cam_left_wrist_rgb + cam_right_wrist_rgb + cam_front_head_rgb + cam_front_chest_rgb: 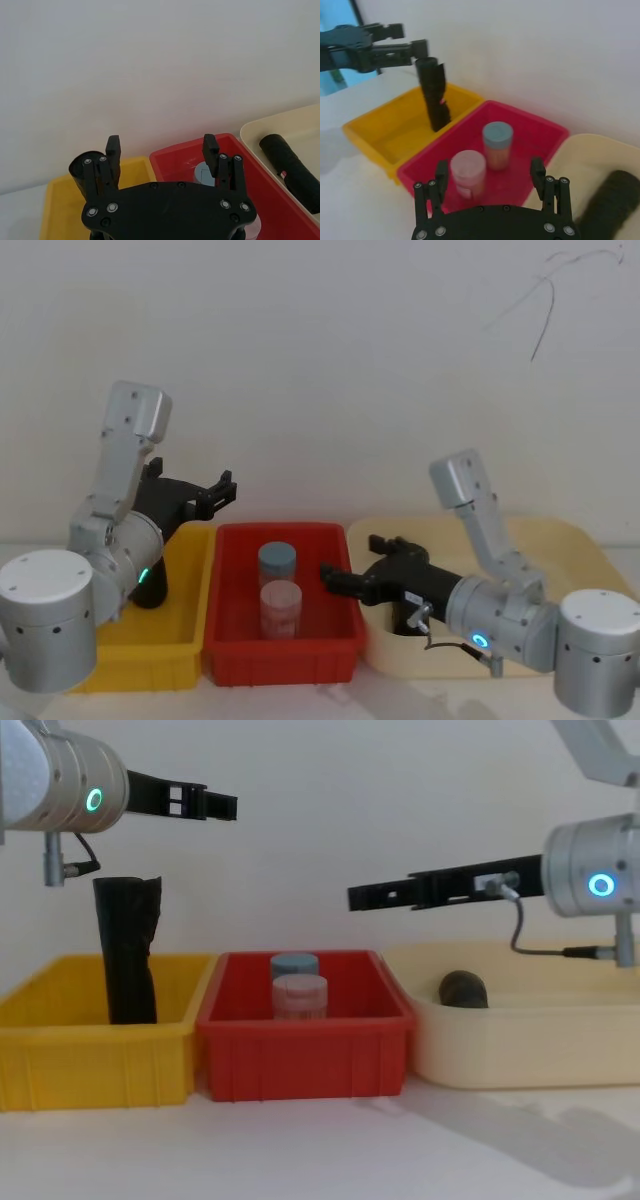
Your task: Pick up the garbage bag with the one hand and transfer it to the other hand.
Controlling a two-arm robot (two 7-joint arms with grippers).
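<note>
The garbage bag (463, 988) is a smooth black roll lying in the cream tray (520, 1040) on the right; it also shows as a dark cylinder (292, 170) in the left wrist view. My right gripper (330, 575), on the arm with the blue ring light, hangs open above the red bin's right rim, left of the bag and holding nothing (489, 172). My left gripper (222, 490), on the arm with the green ring light, is open and high above the yellow bin (185, 640), fingers spread wide (161, 146).
A black roll with a ragged flared top (127, 950) stands upright in the yellow bin. The red bin (230, 650) in the middle holds a blue-lidded jar (277, 560) and a pink-lidded jar (281, 605). A white wall closes the back.
</note>
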